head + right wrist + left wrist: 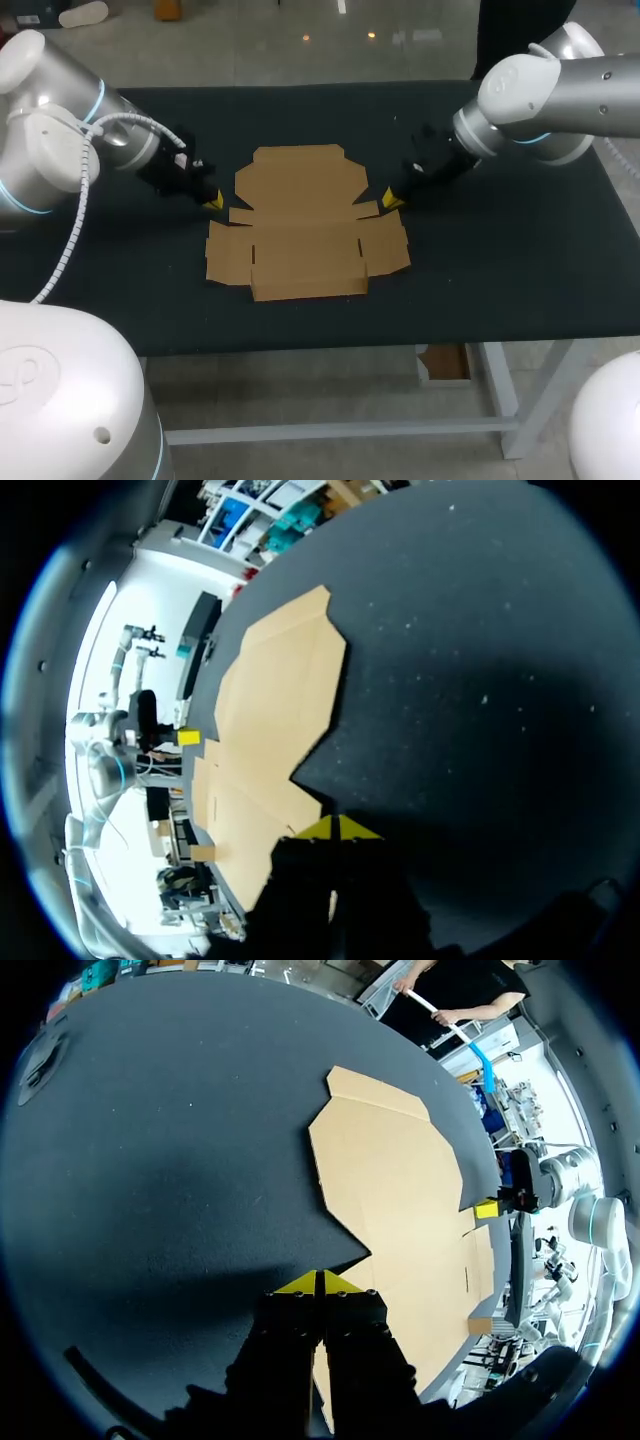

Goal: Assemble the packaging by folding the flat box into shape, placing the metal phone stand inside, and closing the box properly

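From above, the flat box (300, 225) lies unfolded in the middle of the bench (500, 260). My left claw (213, 201) and right claw (392, 198) flank its side notches, probably ready to lift flaps. Left wrist: tips pinched together, empty, at the box's edge. Right wrist: likewise closed and empty.

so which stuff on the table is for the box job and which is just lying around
For the job: flat cardboard box; left gripper and right gripper, one at each side of it, both shut. No phone stand in view.
Just there: the black table.
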Robot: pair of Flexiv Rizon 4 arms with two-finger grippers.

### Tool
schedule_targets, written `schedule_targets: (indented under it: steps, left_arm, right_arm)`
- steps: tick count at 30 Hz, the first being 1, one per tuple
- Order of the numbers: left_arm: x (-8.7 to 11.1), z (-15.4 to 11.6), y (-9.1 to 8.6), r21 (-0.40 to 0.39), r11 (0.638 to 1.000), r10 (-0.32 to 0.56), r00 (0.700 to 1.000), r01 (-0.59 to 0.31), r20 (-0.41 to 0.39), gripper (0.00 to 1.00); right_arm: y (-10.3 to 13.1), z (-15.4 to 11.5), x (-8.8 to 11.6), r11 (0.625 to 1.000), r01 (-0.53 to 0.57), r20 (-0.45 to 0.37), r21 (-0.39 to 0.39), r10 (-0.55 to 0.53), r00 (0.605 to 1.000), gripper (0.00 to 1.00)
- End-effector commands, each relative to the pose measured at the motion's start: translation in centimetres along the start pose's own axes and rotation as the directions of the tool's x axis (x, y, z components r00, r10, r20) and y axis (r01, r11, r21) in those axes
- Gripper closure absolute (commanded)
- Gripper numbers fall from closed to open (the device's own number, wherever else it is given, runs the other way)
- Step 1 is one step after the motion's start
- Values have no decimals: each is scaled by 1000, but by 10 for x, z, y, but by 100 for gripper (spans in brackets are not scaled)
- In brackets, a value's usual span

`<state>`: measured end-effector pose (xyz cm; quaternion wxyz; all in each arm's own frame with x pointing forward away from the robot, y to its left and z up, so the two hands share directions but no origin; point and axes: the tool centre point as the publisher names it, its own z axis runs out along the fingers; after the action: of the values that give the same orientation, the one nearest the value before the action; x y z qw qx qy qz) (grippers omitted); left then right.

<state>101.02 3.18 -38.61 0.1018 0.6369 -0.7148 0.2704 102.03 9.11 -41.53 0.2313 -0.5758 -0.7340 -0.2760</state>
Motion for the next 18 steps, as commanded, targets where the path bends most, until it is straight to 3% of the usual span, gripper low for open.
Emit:
schedule_targets:
  steps: [1,18]
  left_arm:
    - [-1,1,2,3,1000,-2,1000,2,-1,100]
    - [-4,6,6,-5,1000,-7,1000,7,-10,100]
  right_arm:
    - [-1,1,-2,1000,-6,-10,-10,6,1000,100]
    - [3,11,1,1000,-4,-22,-19,3,1000,100]
